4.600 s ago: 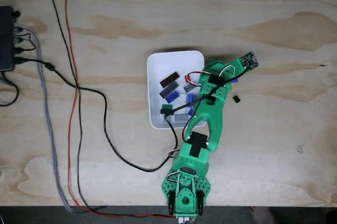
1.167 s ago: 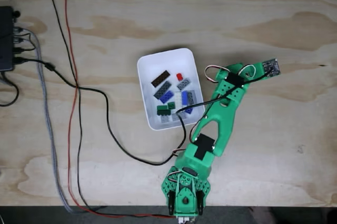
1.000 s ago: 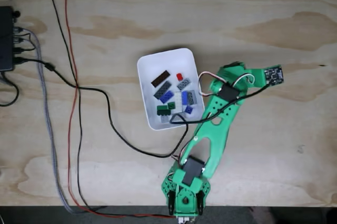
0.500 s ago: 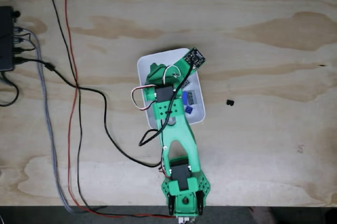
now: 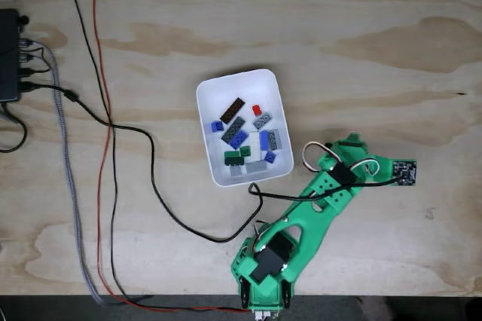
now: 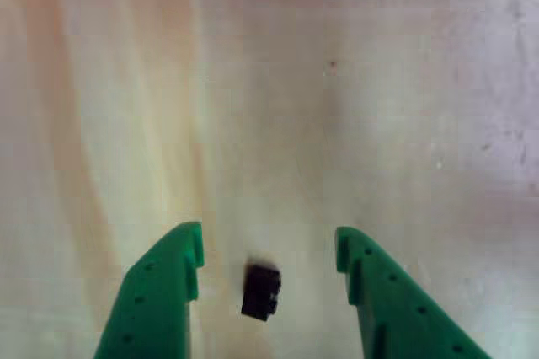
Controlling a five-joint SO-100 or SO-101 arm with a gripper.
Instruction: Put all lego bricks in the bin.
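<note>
Cables: black, red and grey braided leads [image 5: 71, 178] run down the left side of the plywood desk [image 5: 376, 27] in the fixed view; a black box [image 5: 9, 53] sits at the far left edge.
Bin: the white tray [image 5: 205, 95] lies flat near the middle of the desk, left of the arm's forward end.
Bin contents: lego bricks [image 5: 242, 139] lie inside, among them a brown plate [image 5: 231, 108], a red piece [image 5: 257, 109], grey and blue plates and a green brick [image 5: 236, 157].
Arm: the green arm [image 5: 301, 215] rises from the bottom edge and reaches up and right, clear of the bin.
Fingers: in the other view the gripper [image 6: 268, 251] has its 2 green fingers [image 6: 173, 279] spread apart, closed on nothing.
Loose brick: 1 small black brick [image 6: 260, 292] lies on the desk between the fingers, touching neither.
Brick position: outside the bin, under the gripper.
</note>
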